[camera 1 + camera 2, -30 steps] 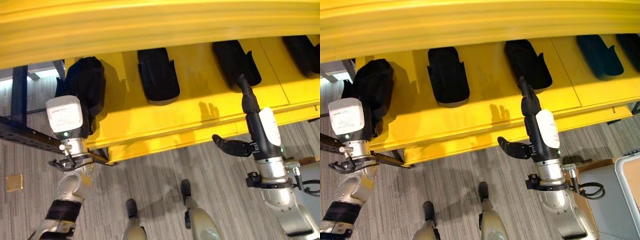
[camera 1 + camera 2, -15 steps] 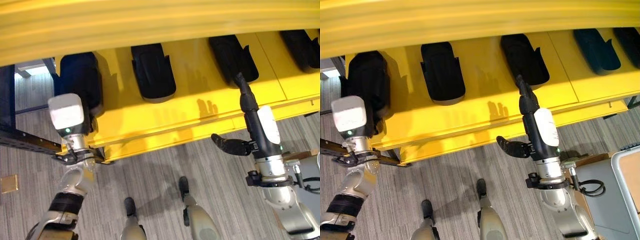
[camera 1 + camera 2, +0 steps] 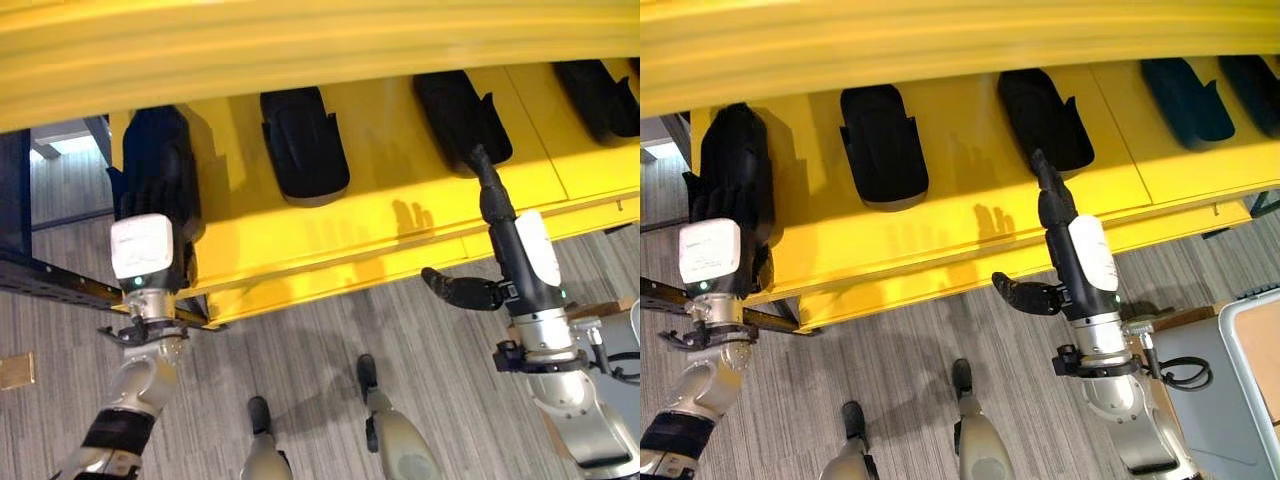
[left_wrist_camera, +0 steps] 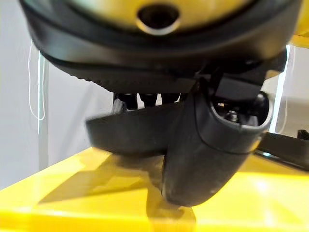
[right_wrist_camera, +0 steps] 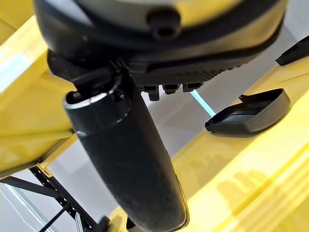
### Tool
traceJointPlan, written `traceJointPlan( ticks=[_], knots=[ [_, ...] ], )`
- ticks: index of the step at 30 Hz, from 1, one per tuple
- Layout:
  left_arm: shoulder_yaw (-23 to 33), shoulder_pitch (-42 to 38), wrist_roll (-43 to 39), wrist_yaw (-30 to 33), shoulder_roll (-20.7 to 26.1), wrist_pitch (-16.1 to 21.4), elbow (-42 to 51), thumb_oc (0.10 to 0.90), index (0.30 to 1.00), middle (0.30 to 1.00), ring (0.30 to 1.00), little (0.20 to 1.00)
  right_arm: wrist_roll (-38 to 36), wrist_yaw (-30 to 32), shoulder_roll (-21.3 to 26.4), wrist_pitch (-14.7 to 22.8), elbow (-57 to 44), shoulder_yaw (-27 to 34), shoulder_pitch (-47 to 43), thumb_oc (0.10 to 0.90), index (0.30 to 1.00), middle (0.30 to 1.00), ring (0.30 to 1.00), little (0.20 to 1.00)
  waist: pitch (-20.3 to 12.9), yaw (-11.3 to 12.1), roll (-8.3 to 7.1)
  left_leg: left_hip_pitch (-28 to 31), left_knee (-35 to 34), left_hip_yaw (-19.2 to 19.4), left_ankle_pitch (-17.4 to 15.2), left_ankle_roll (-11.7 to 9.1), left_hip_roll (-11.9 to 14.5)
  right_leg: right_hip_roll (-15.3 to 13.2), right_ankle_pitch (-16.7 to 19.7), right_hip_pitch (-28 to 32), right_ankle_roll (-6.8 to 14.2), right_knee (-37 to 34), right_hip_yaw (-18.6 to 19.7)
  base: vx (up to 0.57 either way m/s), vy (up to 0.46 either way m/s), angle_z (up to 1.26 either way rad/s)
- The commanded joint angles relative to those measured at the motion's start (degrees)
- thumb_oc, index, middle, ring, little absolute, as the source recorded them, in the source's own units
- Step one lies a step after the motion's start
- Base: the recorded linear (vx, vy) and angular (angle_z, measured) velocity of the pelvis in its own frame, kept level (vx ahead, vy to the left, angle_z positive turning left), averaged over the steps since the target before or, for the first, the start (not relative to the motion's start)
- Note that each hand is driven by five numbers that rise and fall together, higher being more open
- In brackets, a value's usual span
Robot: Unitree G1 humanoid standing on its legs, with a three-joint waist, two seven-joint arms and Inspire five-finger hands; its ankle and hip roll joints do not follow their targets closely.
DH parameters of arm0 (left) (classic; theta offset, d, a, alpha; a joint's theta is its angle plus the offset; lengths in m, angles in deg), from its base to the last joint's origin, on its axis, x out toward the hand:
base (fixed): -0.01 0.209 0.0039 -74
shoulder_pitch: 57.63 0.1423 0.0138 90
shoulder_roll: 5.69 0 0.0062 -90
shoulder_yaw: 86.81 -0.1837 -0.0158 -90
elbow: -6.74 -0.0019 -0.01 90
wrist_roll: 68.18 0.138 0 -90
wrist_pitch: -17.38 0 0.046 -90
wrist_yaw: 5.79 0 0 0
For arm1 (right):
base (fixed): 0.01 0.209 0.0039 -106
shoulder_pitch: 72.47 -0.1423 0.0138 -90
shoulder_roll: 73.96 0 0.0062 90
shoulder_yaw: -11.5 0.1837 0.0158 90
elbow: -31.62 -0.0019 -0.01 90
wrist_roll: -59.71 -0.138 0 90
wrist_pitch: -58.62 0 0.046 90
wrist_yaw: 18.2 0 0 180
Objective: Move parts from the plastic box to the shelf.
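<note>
The yellow shelf (image 3: 330,235) carries a row of black moulded parts. At its left end lies one black part (image 3: 155,140), also seen as the black part (image 4: 130,133) in the left wrist view. My left hand (image 3: 128,200) rests open over that part's near end, fingers stretched along it. My right hand (image 3: 500,225) hovers open at the shelf's front edge, fingers pointing at another black part (image 3: 460,120) and thumb (image 3: 455,290) sticking out sideways, holding nothing. The corner of a grey plastic box (image 3: 1252,345) sits at the lower right.
More black parts (image 3: 303,145) (image 3: 1185,100) lie along the shelf. An upper yellow board (image 3: 300,50) overhangs the row. A dark metal rack beam (image 3: 45,275) runs past the shelf's left end. Grey carpet lies below the shelf front.
My left wrist has moved down a little while the left-end part stayed put on the shelf. The right hand has kept its place.
</note>
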Motion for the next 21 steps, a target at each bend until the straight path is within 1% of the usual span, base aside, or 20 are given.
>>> traceJointPlan(
  ticks=[1,4,6,11,21],
  knots=[
    [4.40,0.23,2.63,0.20,5.54,0.79,2.95,0.900,1.000,1.000,1.000,1.000,-1.76,1.60,1.09,3.78,-6.20,4.68,-2.11,0.900,1.000,1.000,1.000,1.000,-5.44,-0.11,0.78,-0.62,3.15,0.52,-1.22,0.88,1.20,-1.15,-9.55,0.72,1.41,7.98,-0.48,0.00,0.000,0.00],
    [5.43,1.00,2.91,-0.01,5.89,0.86,4.20,0.900,1.000,1.000,1.000,1.000,-1.58,1.39,1.02,3.53,-6.16,4.90,-1.97,0.900,1.000,1.000,1.000,1.000,-5.83,-0.01,1.00,-0.23,2.95,0.51,-1.25,0.92,1.11,-1.28,-9.58,1.16,1.42,7.79,-0.57,0.00,0.000,0.00],
    [7.03,1.65,3.65,0.25,6.79,1.07,6.56,0.900,1.000,1.000,1.000,1.000,-1.43,1.25,1.01,3.49,-6.07,5.46,-1.78,0.900,1.000,1.000,1.000,1.000,-6.62,0.26,1.31,0.31,2.68,0.43,-1.31,0.92,0.92,-1.47,-9.57,2.01,1.49,7.36,-0.84,0.00,0.000,0.00],
    [9.02,2.61,4.47,0.46,7.58,1.84,9.93,0.900,1.000,1.000,1.000,1.000,-1.43,0.74,0.84,2.93,-5.69,5.81,-1.67,0.900,1.000,1.000,1.000,1.000,-8.14,0.55,1.88,1.53,1.86,0.15,-1.39,1.07,0.70,-1.70,-9.63,3.51,1.63,6.64,-1.26,0.01,0.005,0.02],
    [10.99,3.56,4.83,0.38,7.58,2.74,12.63,0.900,1.000,1.000,1.000,1.000,-1.15,0.72,0.11,2.26,-5.30,7.47,-0.49,0.900,1.000,1.000,1.000,1.000,-11.05,0.59,2.39,4.02,0.11,0.29,-1.24,1.18,0.25,-1.91,-9.23,6.49,1.90,4.55,-1.93,0.01,0.005,0.03]
  ],
)
